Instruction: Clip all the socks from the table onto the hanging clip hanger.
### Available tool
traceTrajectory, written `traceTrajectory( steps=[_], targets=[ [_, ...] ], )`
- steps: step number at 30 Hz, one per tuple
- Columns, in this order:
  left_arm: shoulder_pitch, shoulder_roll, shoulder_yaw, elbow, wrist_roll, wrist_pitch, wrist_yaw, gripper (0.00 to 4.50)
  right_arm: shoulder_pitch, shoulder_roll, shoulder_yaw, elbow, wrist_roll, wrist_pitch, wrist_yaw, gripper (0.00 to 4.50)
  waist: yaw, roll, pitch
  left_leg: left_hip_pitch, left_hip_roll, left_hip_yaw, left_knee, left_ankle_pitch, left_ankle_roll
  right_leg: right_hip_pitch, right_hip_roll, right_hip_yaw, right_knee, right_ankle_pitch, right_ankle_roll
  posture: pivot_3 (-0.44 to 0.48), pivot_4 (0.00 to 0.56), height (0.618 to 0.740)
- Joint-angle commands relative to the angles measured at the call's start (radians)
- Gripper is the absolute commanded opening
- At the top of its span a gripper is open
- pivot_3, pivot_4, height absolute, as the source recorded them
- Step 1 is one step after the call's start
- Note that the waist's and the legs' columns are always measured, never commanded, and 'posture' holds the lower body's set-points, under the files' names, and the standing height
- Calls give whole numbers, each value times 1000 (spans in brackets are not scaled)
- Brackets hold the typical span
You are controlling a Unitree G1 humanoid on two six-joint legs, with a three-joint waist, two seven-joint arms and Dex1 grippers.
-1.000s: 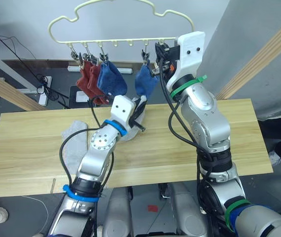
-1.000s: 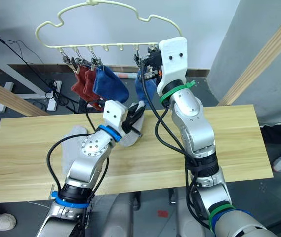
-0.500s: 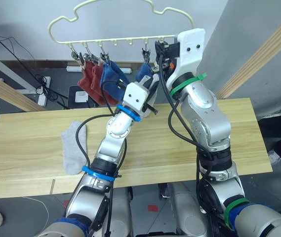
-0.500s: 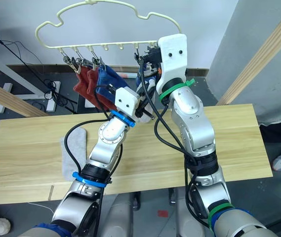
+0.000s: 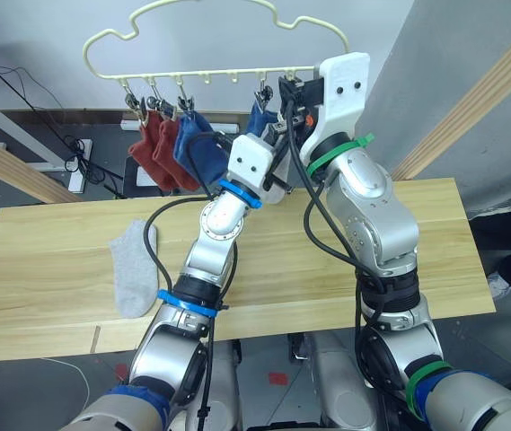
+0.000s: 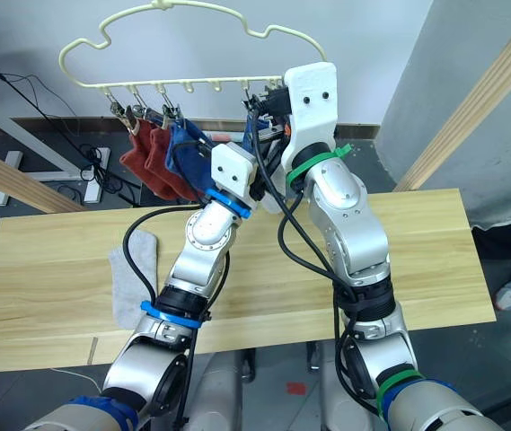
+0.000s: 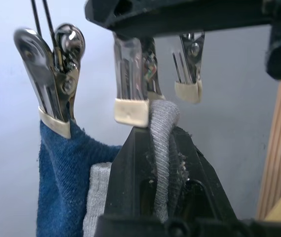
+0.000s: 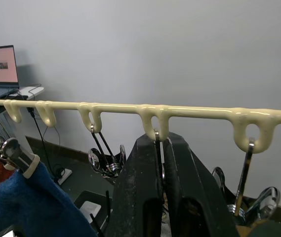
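Hanging upright, grey sock (image 7: 164,148), left hand (image 7: 162,163) gripping

Both grippers reach up to the yellow clip hanger (image 6: 180,54). Red socks (image 6: 147,157) and two blue socks (image 6: 186,151) hang there. One grey sock (image 6: 132,274) lies on the table (image 6: 48,269).

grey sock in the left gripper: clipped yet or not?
Not clipped yet. In the left wrist view the left gripper holds the grey sock bunched between its fingers, its top just under a clip.
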Motion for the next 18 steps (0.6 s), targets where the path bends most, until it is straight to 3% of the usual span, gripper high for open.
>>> traceTrajectory(
  steps=[1,9,16,18],
  targets=[
    [-13,-19,2,-36,-8,-15,11,38,5,8,8,-57,7,-4,0,0,0,0,0,0,0,0,0,0,0,0,0,0,0,0,0,-89,456,740],
    [-10,-26,5,-43,-9,-3,13,38,9,17,4,-63,16,1,-1,0,0,0,0,0,0,0,0,0,0,0,0,0,0,0,0,-91,456,740],
    [-16,-27,5,-38,-7,2,19,38,11,32,-7,-69,31,24,0,2200,0,0,0,0,0,0,0,0,0,0,0,0,0,0,0,-90,460,740],
    [-17,-26,4,-38,-5,6,20,38,10,31,-9,-71,32,31,-1,2206,0,0,0,0,0,0,0,0,0,0,0,0,0,0,0,-90,460,740]
  ],
)
